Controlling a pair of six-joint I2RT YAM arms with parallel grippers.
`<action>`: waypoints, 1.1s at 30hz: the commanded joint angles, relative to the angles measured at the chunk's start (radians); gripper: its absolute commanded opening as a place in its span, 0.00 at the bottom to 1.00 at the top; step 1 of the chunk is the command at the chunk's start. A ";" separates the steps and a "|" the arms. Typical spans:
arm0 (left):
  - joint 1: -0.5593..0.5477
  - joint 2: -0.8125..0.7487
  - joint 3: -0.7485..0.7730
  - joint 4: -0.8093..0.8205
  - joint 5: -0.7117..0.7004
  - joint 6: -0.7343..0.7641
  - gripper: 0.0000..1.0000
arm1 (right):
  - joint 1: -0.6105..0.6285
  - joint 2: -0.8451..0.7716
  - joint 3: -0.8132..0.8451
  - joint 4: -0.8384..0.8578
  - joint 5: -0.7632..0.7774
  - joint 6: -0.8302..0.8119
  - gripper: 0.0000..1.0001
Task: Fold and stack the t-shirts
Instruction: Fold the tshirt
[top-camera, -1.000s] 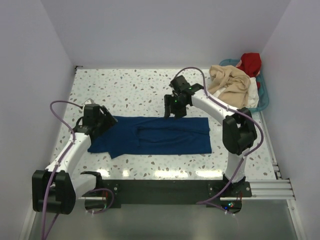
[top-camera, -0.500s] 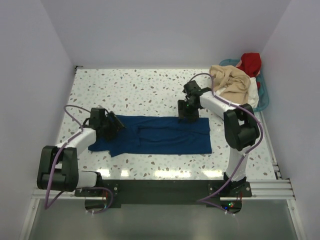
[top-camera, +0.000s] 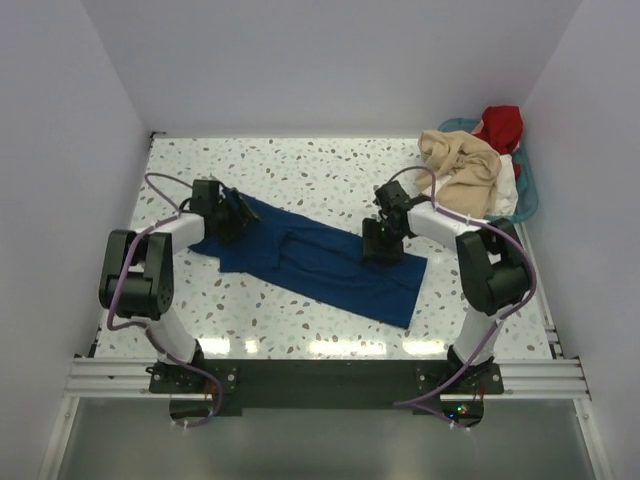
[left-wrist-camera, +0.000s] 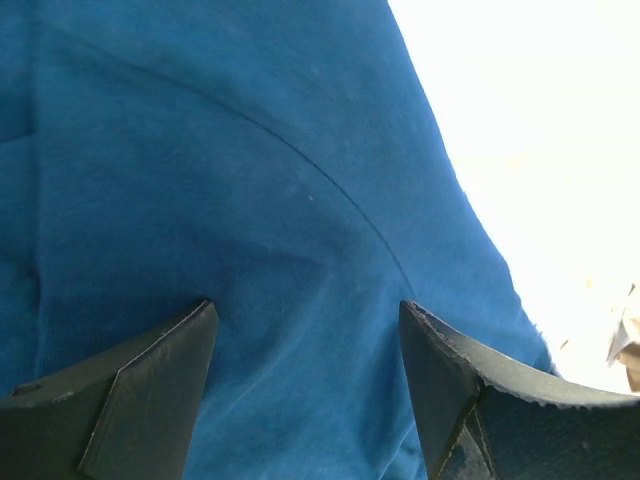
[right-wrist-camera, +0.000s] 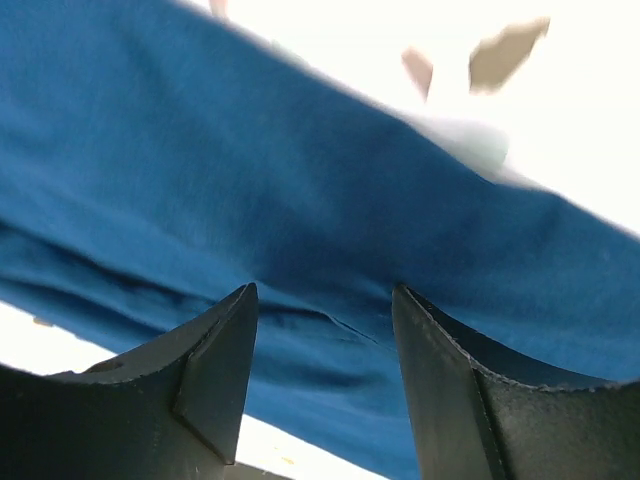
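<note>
A dark navy t-shirt (top-camera: 320, 265), folded into a long strip, lies diagonally on the table from back left to front right. My left gripper (top-camera: 232, 218) is down on its back-left end. In the left wrist view my left gripper (left-wrist-camera: 305, 330) is open, with flat blue cloth (left-wrist-camera: 250, 150) between the fingers. My right gripper (top-camera: 382, 243) is down on the shirt's far edge near its right end. In the right wrist view my right gripper (right-wrist-camera: 322, 300) is open over a wrinkle in the cloth (right-wrist-camera: 300, 180). Beige (top-camera: 462, 165), red (top-camera: 500, 125) and white (top-camera: 508, 185) shirts are piled at the back right.
A teal basket (top-camera: 528, 195) holds the piled shirts at the back right corner, by the right wall. The speckled table (top-camera: 290, 170) shows behind the navy shirt. White walls close in the left, back and right sides.
The navy shirt has turned from lying straight across to lying diagonally. Its left end went toward the back with my left gripper; my right gripper went right and nearer along the far edge.
</note>
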 joint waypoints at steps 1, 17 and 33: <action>0.002 0.139 0.094 -0.058 -0.044 0.066 0.79 | 0.007 -0.034 -0.118 -0.008 -0.047 0.068 0.60; -0.141 0.359 0.484 -0.070 -0.019 0.194 0.79 | 0.203 -0.171 -0.204 -0.052 -0.101 0.185 0.61; -0.172 0.142 0.332 -0.130 -0.064 0.113 0.83 | 0.202 -0.161 -0.124 -0.151 -0.055 0.001 0.63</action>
